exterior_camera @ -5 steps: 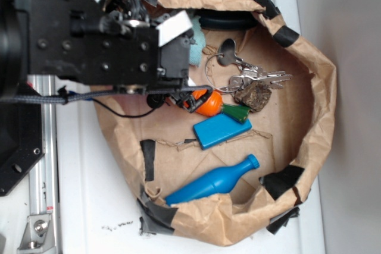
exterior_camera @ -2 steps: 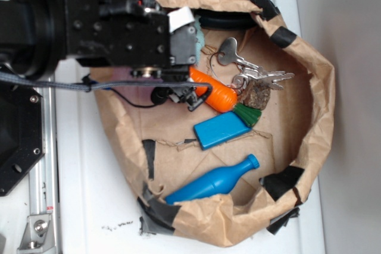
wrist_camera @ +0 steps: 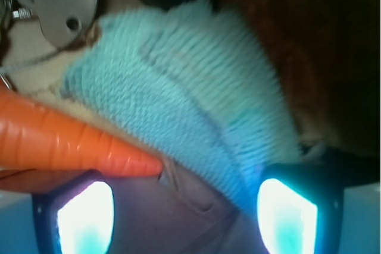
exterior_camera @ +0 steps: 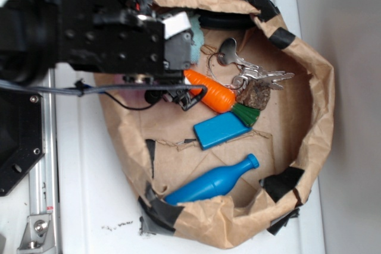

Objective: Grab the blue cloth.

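1. A white surface (exterior_camera: 89,194) carries a crumpled brown paper tray (exterior_camera: 309,117), its rim patched with black tape; a metal rail runs down the left edge.
2. The black arm comes in from the upper left, and the gripper (wrist_camera: 187,206) sits over the tray's upper left part.
3. On the wrist view the two fingers (wrist_camera: 286,212) stand spread, glowing pale at the bottom corners, with a clear gap between them, so the gripper is released and has nothing clamped.
4. The blue cloth (wrist_camera: 196,99) lies right ahead of the gripper: pale teal, fuzzy, ribbed. Its lower edge reaches down to the right finger.
5. From the exterior view only a sliver of the cloth (exterior_camera: 195,37) peeks out at the arm's right edge, near the tray's upper rim.
6. An orange carrot (exterior_camera: 211,92) lies just below it, tip toward the gripper and green top pointing right; on the wrist view its tip ends against the cloth's lower edge.
7. A bunch of keys (exterior_camera: 250,74) rests right of the cloth, next to a rough brown lump (exterior_camera: 255,94).
8. Lower down lie a flat blue block (exterior_camera: 221,129) and a blue bottle (exterior_camera: 208,185), well apart from the cloth.
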You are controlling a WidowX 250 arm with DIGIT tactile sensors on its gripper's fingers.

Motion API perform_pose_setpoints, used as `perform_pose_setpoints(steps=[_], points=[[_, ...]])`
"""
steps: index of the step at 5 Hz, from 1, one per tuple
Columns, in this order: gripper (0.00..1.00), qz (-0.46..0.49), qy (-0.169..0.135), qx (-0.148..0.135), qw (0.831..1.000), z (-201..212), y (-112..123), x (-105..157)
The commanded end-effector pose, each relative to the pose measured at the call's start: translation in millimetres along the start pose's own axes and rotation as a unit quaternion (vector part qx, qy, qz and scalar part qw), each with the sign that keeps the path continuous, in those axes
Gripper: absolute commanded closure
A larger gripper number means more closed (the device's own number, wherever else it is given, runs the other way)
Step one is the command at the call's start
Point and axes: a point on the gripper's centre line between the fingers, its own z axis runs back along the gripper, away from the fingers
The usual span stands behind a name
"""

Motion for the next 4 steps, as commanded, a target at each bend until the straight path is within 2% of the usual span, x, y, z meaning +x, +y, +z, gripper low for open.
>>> perform_pose_setpoints(steps=[1,2,3,4], points=[[0.00,-0.063,-0.057,0.004,0.996,21,23,3],[0.00,-0.083,-0.050,0.024,0.995,16,24,13],[0.00,-0.076,-0.016,0.042,0.996,0,31,24],[0.00,-0.077,0.002,0.049,0.996,-7,37,34]])
